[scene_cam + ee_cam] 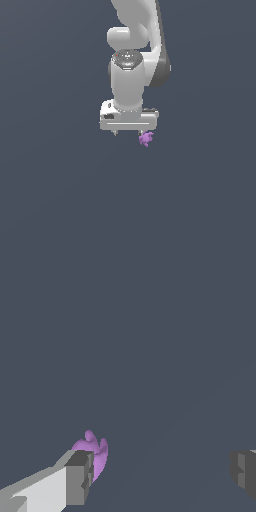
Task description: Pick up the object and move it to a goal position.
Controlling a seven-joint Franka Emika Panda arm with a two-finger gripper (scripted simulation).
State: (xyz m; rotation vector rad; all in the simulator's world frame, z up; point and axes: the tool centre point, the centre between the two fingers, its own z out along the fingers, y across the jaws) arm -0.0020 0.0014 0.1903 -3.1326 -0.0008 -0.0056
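Against plain grey background at frame centre, the gripper (128, 133) hangs spread wide, the object (145, 138) seemingly beside one finger, ungrasped.

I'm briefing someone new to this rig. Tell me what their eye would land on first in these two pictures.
First, the white gripper hanging in mid-frame of the exterior view against a plain dark grey backdrop. Next, the tiny bright purple object, just below the gripper's end towards the exterior view's right. In the wrist view the fingers stand wide apart, with the purple object right beside one of them, not between them; whether it touches cannot be told.
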